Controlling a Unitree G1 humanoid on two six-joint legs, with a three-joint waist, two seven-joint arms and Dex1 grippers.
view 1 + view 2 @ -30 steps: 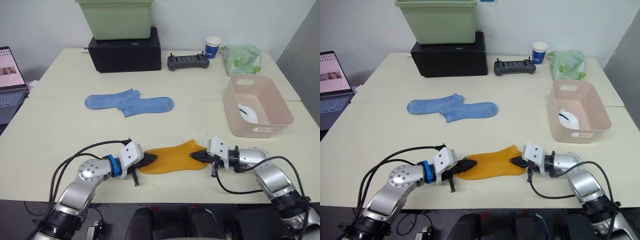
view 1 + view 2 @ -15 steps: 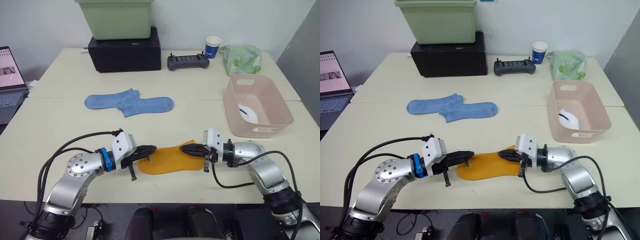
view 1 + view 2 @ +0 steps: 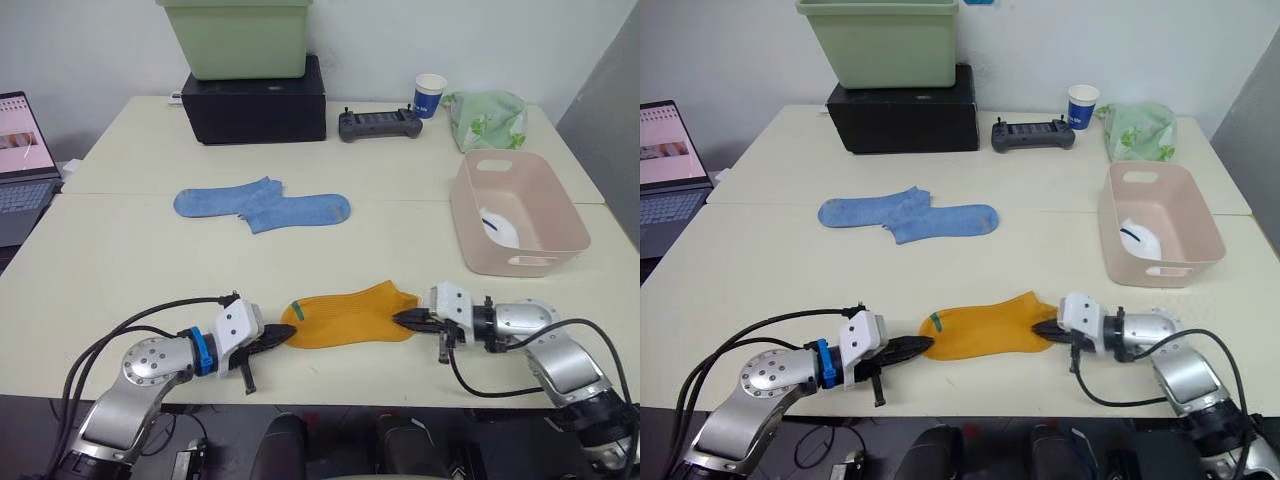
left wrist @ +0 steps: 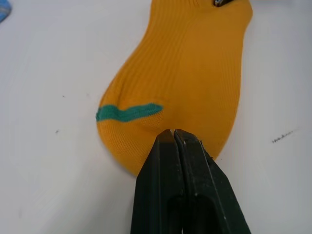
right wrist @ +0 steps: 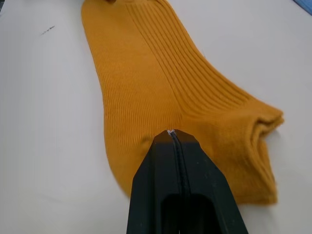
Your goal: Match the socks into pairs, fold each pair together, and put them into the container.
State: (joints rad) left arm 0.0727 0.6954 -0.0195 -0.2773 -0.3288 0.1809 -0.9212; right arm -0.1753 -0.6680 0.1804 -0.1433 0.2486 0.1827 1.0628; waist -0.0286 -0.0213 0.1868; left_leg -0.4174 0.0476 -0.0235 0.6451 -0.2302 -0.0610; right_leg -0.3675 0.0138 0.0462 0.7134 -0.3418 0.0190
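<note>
Socks in mustard-orange (image 3: 350, 313) lie flat at lower centre of the desk (image 3: 120, 250); our left hand (image 3: 272, 339) rests shut on the toe end, our right hand (image 3: 408, 320) on the cuff end; we judge folding comes next, then the pink container (image 3: 560, 225) at right.

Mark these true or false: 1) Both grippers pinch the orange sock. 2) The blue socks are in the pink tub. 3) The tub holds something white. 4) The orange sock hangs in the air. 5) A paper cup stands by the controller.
1) False: the left gripper and right gripper are shut and only rest on the orange sock.
2) False: the blue socks lie on the table.
3) True, inside the pink tub.
4) False: it lies flat.
5) True: the cup stands beside the controller.
</note>
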